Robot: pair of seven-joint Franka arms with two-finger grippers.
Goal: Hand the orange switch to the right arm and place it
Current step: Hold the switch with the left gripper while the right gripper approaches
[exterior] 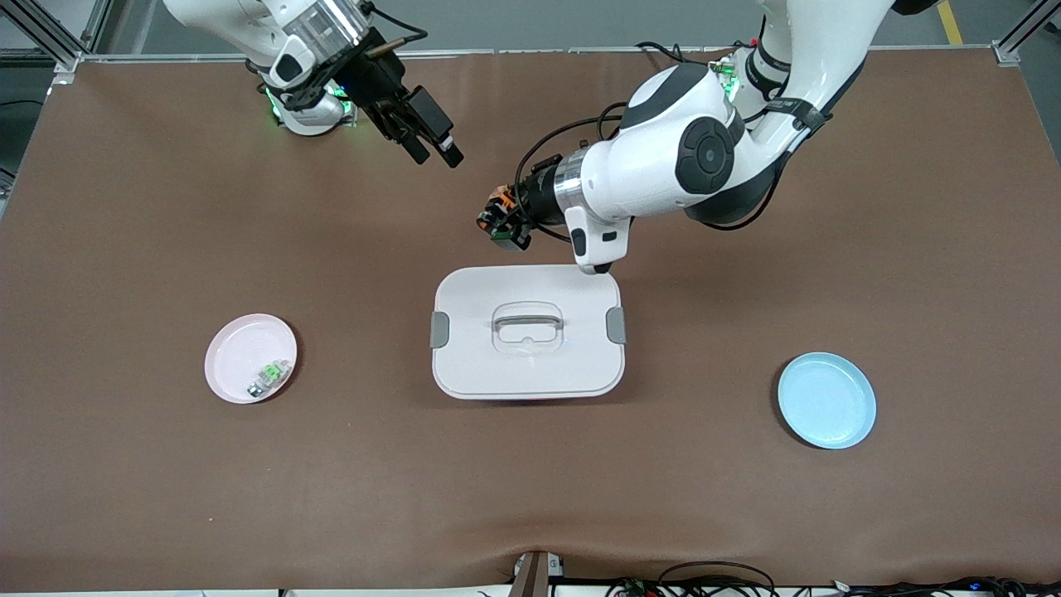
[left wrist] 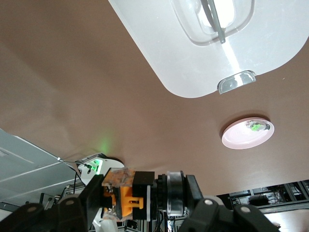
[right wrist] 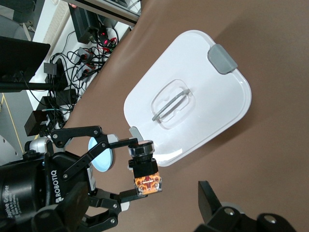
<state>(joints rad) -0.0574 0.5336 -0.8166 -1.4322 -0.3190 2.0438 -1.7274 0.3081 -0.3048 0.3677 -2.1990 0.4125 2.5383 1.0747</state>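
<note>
Nearest the front camera: blue plate point(exterior: 826, 400) toward the left arm's end, pink plate point(exterior: 250, 357) with a small green-and-white component point(exterior: 269, 376) toward the right arm's end. Between them, slightly farther, a white lidded box point(exterior: 527, 331) with grey latches. Over bare table just past the box, left gripper point(exterior: 500, 220) clamped on the orange switch point(right wrist: 147, 175), held up in the air. Farthest, near its base, right gripper point(exterior: 431, 143) parted, holding nothing, aloft over the brown table point(exterior: 133, 215).
</note>
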